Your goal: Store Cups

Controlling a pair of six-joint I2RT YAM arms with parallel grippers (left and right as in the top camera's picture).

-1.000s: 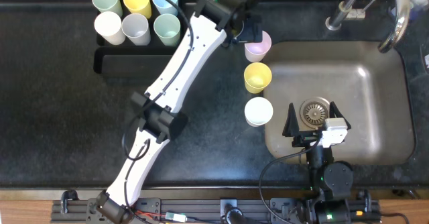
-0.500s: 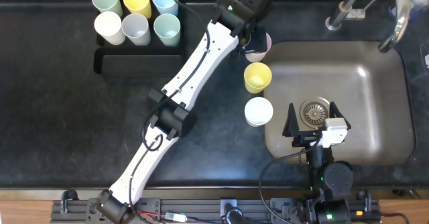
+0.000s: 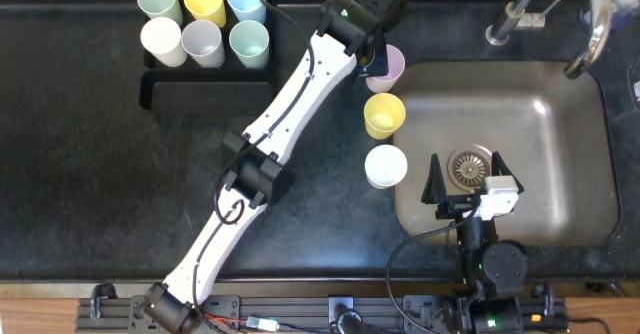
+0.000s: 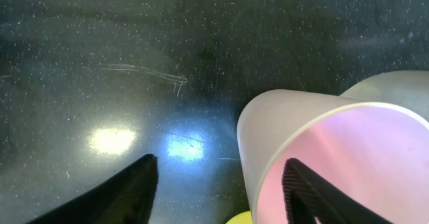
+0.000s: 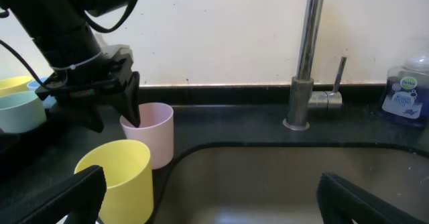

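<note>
A pink cup [image 3: 393, 66] stands on the black counter at the sink's upper left corner, with a yellow cup [image 3: 384, 115] and a white cup [image 3: 386, 166] in a row below it. My left gripper [image 3: 368, 62] is open at the pink cup [image 4: 348, 150]: one finger is inside it, the other outside its wall. The right wrist view shows the left gripper [image 5: 115, 113] low over the pink cup [image 5: 153, 142], beside the yellow cup [image 5: 117, 177]. My right gripper [image 3: 468, 182] hangs open and empty over the sink.
A black tray [image 3: 200, 86] at the back left holds several upright cups [image 3: 204, 42]. The steel sink [image 3: 560, 144] takes up the right side, with a faucet [image 5: 305, 63] and a soap bottle [image 5: 405, 90] behind it.
The left arm has swung right and brought its gripper down onto the pink cup's rim; over the last half second it held still. The right arm has not moved.
</note>
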